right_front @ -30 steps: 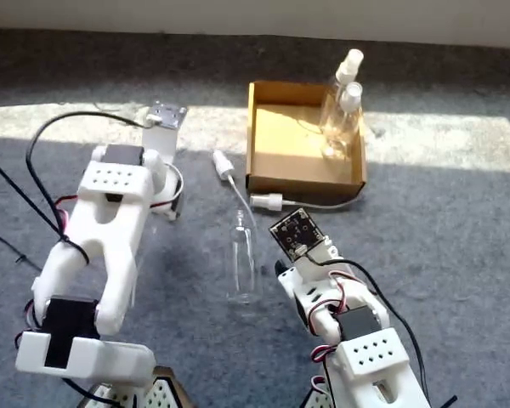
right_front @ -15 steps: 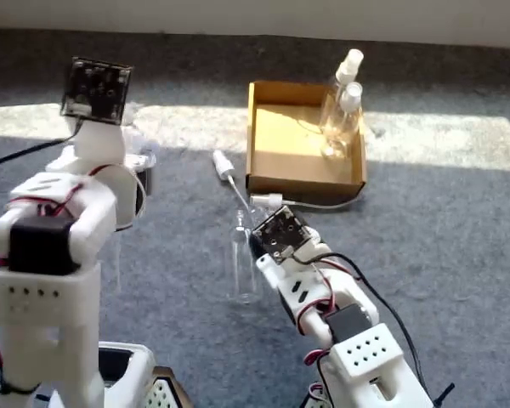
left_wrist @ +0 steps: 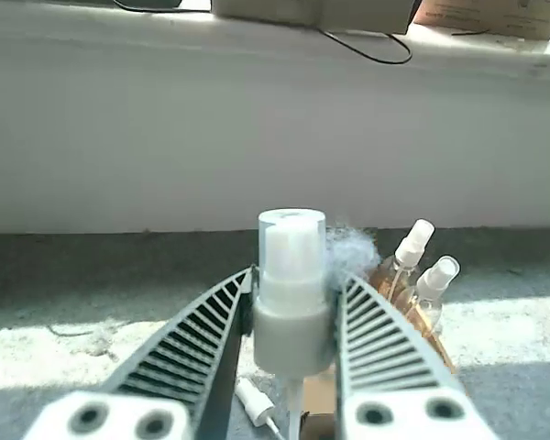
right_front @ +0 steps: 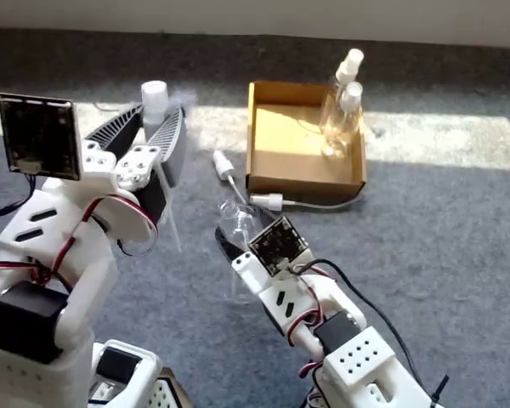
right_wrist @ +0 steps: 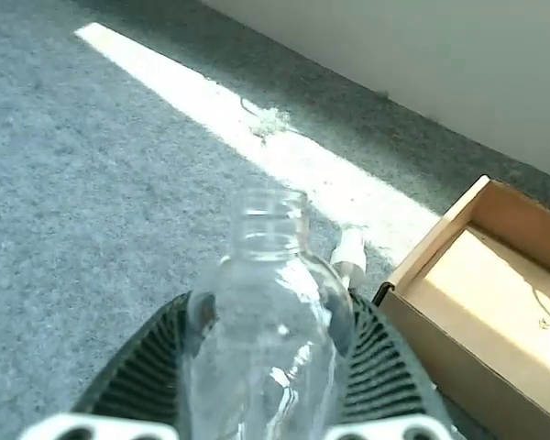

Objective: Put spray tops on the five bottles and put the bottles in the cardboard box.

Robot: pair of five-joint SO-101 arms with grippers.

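1. Your left gripper [right_front: 155, 129] has risen since before, clamped on a top [right_front: 154, 93], left of the box [right_front: 276, 184].
2. Your right gripper [right_wrist: 270, 310] grips a bottle [right_wrist: 268, 371], neck open, near the box's front-left corner.

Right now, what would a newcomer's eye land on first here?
The raised left gripper holds a spray top, and the right gripper holds an uncapped bottle in front of the box. Beyond them, two capped bottles stand in the far right corner of the cardboard box.
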